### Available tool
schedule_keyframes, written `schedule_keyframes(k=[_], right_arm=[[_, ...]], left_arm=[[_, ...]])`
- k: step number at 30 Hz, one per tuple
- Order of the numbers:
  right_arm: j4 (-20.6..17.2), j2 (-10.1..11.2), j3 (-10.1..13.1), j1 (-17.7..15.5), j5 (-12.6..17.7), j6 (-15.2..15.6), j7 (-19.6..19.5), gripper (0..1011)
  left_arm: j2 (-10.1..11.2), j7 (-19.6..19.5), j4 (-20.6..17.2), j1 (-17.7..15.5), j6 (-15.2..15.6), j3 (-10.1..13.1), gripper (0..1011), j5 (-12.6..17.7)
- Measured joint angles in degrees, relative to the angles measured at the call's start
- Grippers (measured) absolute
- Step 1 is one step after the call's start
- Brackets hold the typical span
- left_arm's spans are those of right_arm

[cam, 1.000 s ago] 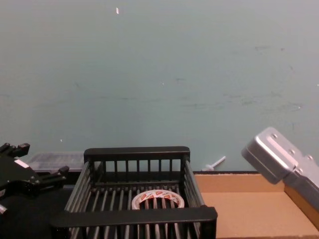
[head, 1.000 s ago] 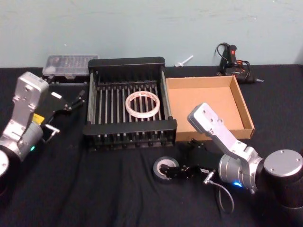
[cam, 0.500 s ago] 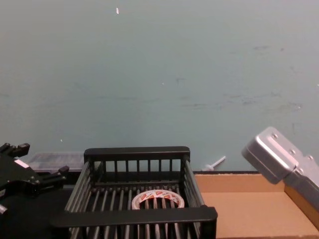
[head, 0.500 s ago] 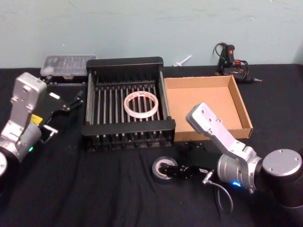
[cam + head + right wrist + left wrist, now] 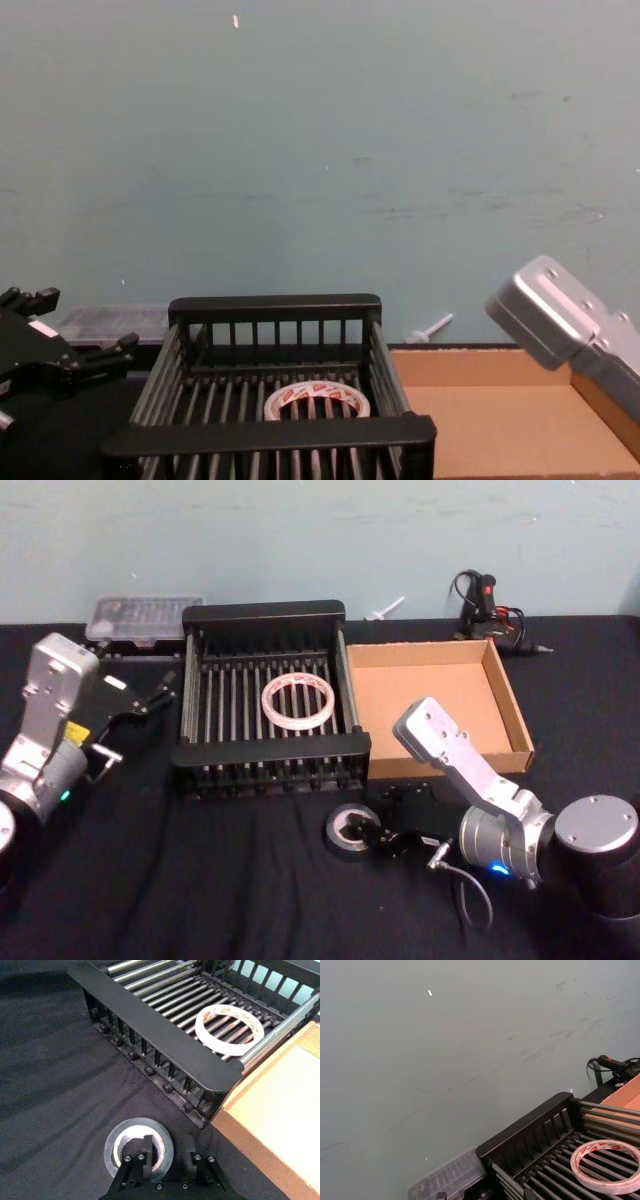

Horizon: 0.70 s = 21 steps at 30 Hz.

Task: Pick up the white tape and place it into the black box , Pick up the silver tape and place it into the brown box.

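Where fingers [image 5: 188,1152] straddle silver tape [image 5: 138,1152] wall

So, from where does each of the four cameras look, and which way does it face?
Head view: high, looking down; left gripper, right gripper at the silver tape.
Chest view: low, facing the wall across the black box; a right arm link shows.
Left wrist view: angled up over the black box toward the wall.
Right wrist view: looks down; one jaw inside the silver tape, one outside.
All four views share the white tape in the black box.
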Motion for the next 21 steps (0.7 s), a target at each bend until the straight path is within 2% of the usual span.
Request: schedule_keyframes(k=[1,3,4,5,9,21], right_arm=[[0.0,0.0,0.0,0.0,0.0,0.0,0.0,417],[-0.01,0.0,0.0,0.0,0.0,0.0,-0.01,307],[-0.01,0.0,0.0,0.0,0.0,0.0,-0.01,307],[0.0,0.0,0.0,0.0,-0.01,0.0,0.0,246],[-0.01,0.0,0.0,0.01,-0.01,0.0,-0.01,159],[-0.01,-0.01,0.0,0.01,0.0,-0.01,0.01,157]], left_arm=[[0.0,0.0,0.0,0.0,0.0,0.0,1001,0.0],[0.0,0.0,0.0,0.0,0.0,0.0,1001,0.0],[0.0,0.0,0.0,0.0,0.0,0.0,1001,0.0],[0.0,0.0,0.0,0.0,0.0,0.0,1001,0.0],[0.0,0.0,0.0,0.0,0.0,0.0,1001,0.0],[0.0,0.0,0.0,0.0,0.0,0.0,1001,0.0]])
